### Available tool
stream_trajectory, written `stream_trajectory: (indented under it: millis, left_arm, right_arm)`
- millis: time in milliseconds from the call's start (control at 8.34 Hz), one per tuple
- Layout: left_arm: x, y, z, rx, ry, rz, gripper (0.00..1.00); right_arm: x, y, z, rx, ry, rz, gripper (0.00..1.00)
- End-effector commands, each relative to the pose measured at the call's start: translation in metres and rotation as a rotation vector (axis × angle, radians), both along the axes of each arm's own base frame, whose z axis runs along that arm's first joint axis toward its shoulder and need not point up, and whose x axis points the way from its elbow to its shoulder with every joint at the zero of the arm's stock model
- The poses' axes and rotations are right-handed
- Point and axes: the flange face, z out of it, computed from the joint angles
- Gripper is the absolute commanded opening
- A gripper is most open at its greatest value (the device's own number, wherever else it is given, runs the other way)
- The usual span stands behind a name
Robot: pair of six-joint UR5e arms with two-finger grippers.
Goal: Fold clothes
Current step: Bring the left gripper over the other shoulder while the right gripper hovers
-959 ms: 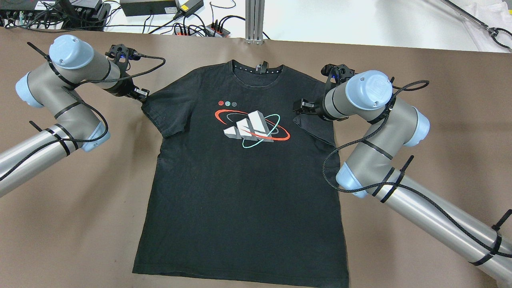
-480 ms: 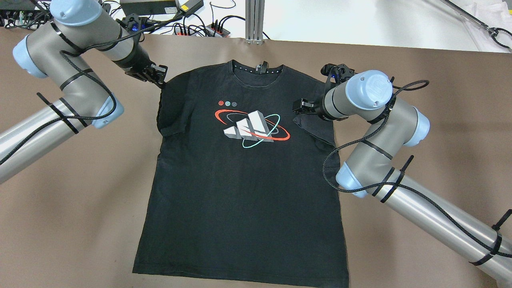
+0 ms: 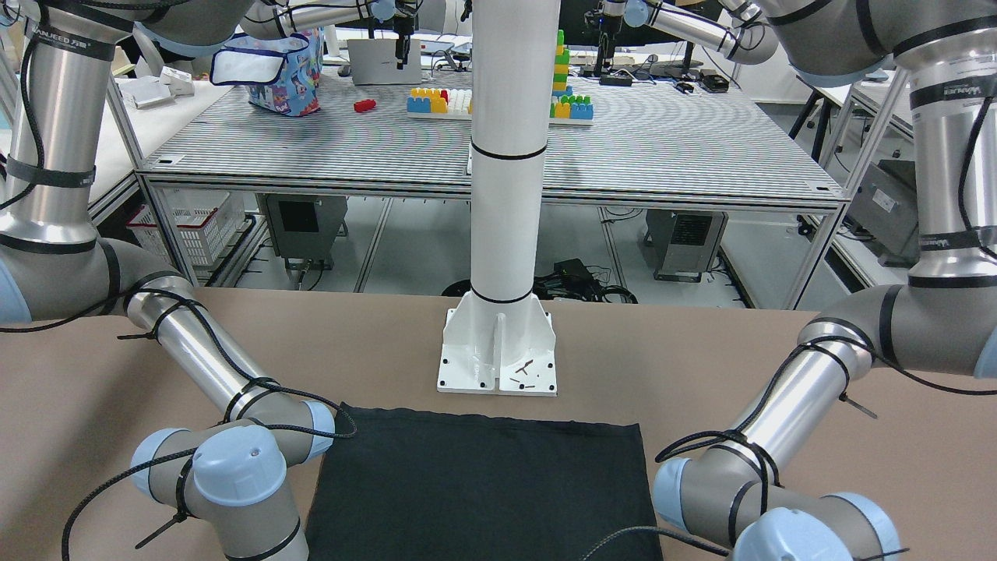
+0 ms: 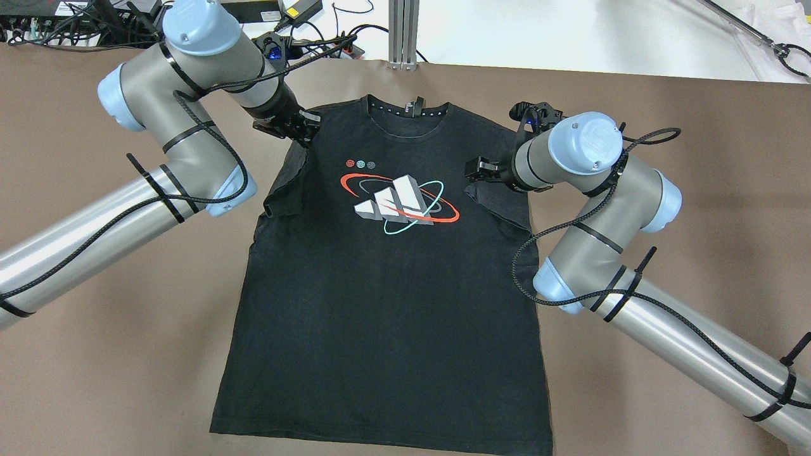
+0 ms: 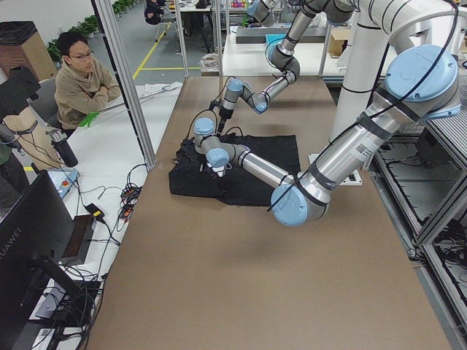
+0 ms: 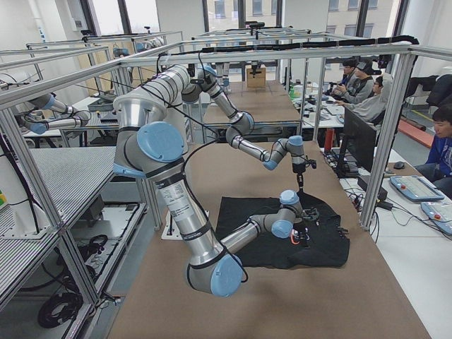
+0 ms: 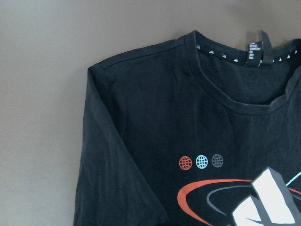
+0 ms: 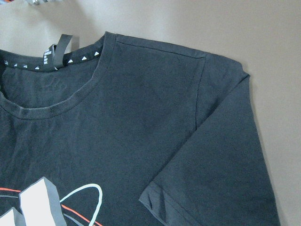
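The clothes are one black T-shirt (image 4: 380, 285) with a white, red and teal print, lying face up on the brown table, collar at the far side. My left gripper (image 4: 308, 130) is over the shirt's left shoulder, shut on the left sleeve (image 4: 282, 177), which is drawn inward and partly lifted. My right gripper (image 4: 474, 171) hovers open above the right chest. The right sleeve (image 4: 500, 202) lies folded inward, its hem (image 8: 155, 202) flat on the shirt. Neither wrist view shows fingers. The front-facing view shows only the shirt's hem end (image 3: 483, 483).
The white pillar (image 3: 505, 156) stands on its base plate (image 3: 498, 358) just behind the shirt's hem. Power strips and cables (image 4: 317, 44) and an aluminium post (image 4: 403, 31) sit beyond the collar. A seated person (image 5: 80, 80) watches from beside the table.
My left gripper has carried the left sleeve up and to the right, from the shirt's outer edge to over the left shoulder. The right arm and the folded right sleeve have not moved.
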Motion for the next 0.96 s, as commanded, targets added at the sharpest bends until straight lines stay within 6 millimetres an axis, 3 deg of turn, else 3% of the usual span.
stream_trajectory:
  millis: [0,360,480,599,839]
  left_arm:
    - [0.029,-0.010,-0.013,0.001,-0.032,-0.032,0.00]
    - [0.044,-0.009,-0.007,0.016,-0.050,-0.043,0.00]
    - [0.041,-0.007,-0.003,0.028,-0.041,-0.044,0.64]
    - [0.039,-0.002,0.011,0.041,-0.028,-0.046,0.96]
    - [0.032,0.007,0.033,0.028,0.011,-0.078,0.99]
  right_arm:
    - [0.000,0.000,0.001,-0.002,0.000,0.001,0.95]
    - [-0.004,0.003,0.002,0.001,0.004,-0.006,0.95]
    - [-0.005,0.003,0.003,0.000,0.005,-0.006,0.95]
    - [-0.005,0.003,0.003,0.000,0.005,-0.007,0.95]
    - [-0.005,0.003,0.003,0.000,0.005,-0.007,0.95]
